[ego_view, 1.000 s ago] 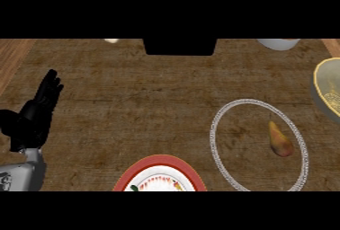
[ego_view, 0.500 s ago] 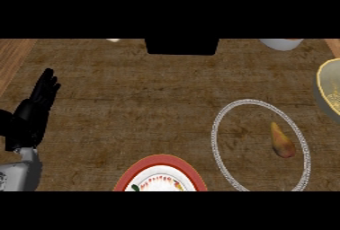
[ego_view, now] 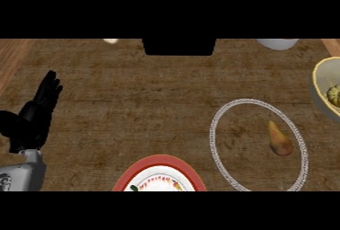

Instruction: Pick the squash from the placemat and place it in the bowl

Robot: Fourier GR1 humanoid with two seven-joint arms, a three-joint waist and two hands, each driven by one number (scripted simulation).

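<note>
our left hand (ego_view: 34,117) rests open at the left edge, the right unseen, while the small, tapered pear (ego_view: 279,139) on the round placemat (ego_view: 224,155) looks light, stiff and smooth, best pinched at its fat end.

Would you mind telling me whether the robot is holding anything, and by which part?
Nothing is held. The left hand rests open at the view's left; the pear lies untouched on the placemat.
</note>
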